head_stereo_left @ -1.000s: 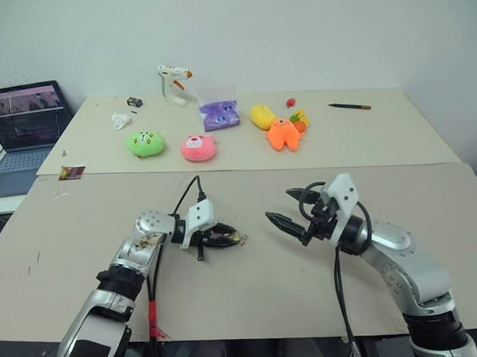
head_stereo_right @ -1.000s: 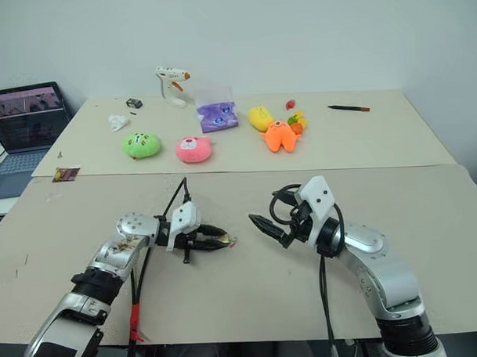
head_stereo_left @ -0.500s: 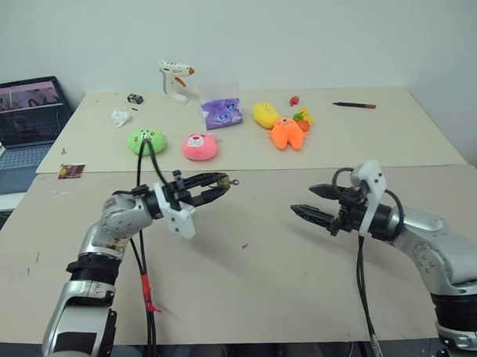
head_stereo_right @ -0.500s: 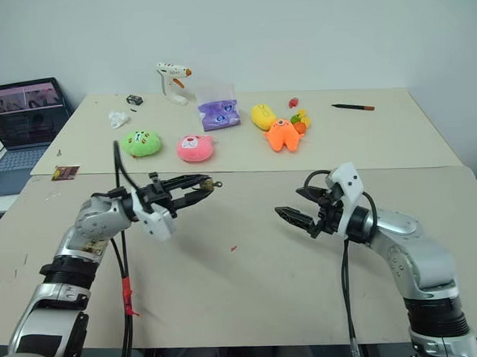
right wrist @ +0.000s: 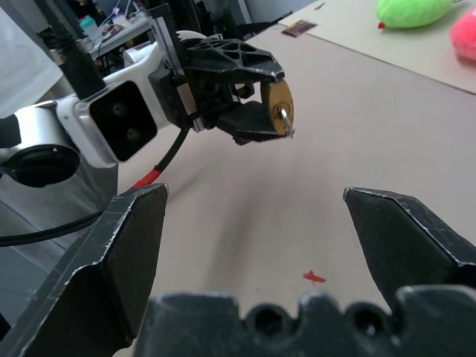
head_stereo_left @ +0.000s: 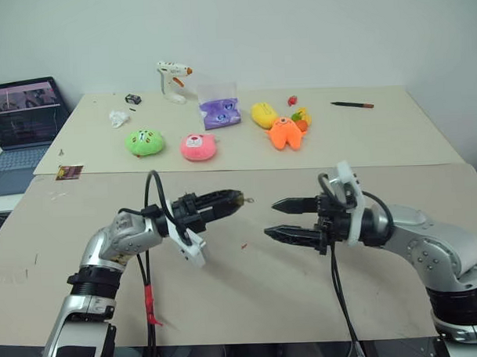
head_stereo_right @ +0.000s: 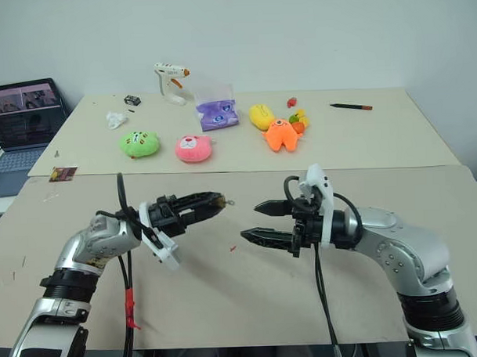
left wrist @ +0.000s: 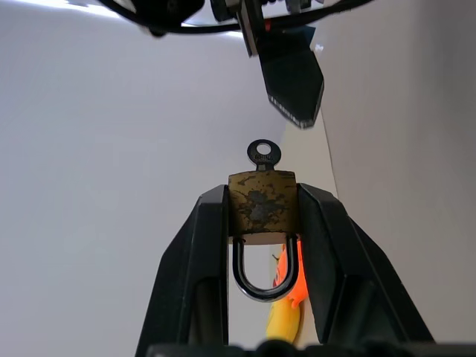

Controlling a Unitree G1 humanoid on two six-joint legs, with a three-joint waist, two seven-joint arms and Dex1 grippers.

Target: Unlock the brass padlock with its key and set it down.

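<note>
Midair, above the near surface point(head_stereo_left: 305, 301): left tool point(head_stereo_left: 233, 200) pinches the brass padlock point(left wrist: 261, 206) between its fingertips, key point(left wrist: 264, 155) seated in the lock's end and pointing right. Right tool point(head_stereo_left: 277, 219), fingers spread wide and holding nothing, faces it just to the right. Small red speck point(head_stereo_left: 244, 245) lies below them.

A plain white wall point(head_stereo_left: 311, 27) is seen behind two beige worktops point(head_stereo_left: 245, 147); a laptop point(head_stereo_left: 21, 115) is set leftward.
</note>
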